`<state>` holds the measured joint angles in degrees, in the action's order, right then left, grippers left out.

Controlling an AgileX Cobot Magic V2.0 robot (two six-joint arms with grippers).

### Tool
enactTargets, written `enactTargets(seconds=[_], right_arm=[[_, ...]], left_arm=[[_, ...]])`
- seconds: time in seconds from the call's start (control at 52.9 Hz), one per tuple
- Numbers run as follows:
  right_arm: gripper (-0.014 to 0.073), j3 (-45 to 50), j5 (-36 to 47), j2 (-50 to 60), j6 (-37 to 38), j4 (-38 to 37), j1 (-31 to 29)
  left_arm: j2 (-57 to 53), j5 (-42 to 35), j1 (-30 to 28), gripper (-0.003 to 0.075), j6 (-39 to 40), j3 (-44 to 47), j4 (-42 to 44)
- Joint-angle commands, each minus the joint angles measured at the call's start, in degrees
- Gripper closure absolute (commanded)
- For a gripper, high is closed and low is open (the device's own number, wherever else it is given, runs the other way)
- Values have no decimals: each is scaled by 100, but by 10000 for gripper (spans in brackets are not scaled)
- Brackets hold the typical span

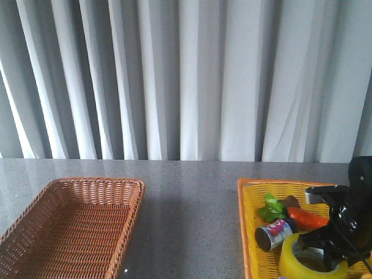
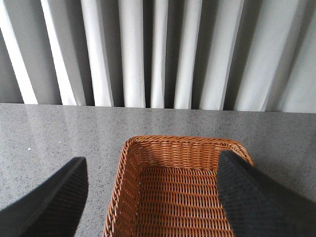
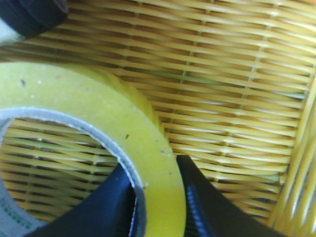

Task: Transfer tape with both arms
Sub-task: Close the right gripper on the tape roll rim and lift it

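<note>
Pale grey curtains (image 1: 186, 75) hang in long vertical folds behind a speckled grey tabletop (image 1: 192, 197); on the tabletop's left side sits a brown wicker basket (image 1: 70, 226), rectangular and open at the top; on the right side sits a yellow woven basket (image 1: 247, 232) with an orange rim, reaching to the tabletop's right edge.

Inside the yellow basket, near its front edge, lies the tape (image 1: 311, 261), a wide yellow roll lying flat with its hole facing up; just beside it toward the basket's left wall lies a small printed can (image 1: 275, 233) on its side; behind the can are a green leafy item (image 1: 269, 207) and an orange carrot-shaped item (image 1: 308, 218).

The right arm (image 1: 349, 215), black and glossy, reaches down into the yellow basket over the tape; the right wrist view shows the right gripper (image 3: 157, 197) clamped on the roll's wall, one black finger (image 3: 106, 207) inside the white core and the other outside against the yellow tape; the roll rests on the basket's woven floor.

The left wrist view shows the left gripper (image 2: 150, 197) held above the near end of the brown basket; its two black fingers (image 2: 49, 202) stand well apart, with nothing between them.
</note>
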<state>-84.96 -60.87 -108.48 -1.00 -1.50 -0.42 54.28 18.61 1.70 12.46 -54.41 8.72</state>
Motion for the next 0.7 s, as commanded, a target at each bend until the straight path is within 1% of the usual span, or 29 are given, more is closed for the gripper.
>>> enactTargets(seconds=[0.0,0.113,0.208,0.435,0.567,0.681], right_arm=[[603,-169,182,272,-41,-72,-12],[602,-197,126,305,-96,-72,-12],[601,-415,-66,376,-125,-72,-7],[596,-1571,-682,782,-188,36,-7],[595,-2136,-763,1109,-446,463,-7],[594,-2433,-763,1259,-711,1122,52]], left_arm=[[-47,-414,25,204,38,-194,-33],[-47,-414,25,204,38,-194,-33],[-47,-414,25,204,38,-194,-33],[-47,-414,25,204,33,-194,-28],[-47,-414,25,204,26,-194,-7],[-47,-414,25,204,-50,-194,15]])
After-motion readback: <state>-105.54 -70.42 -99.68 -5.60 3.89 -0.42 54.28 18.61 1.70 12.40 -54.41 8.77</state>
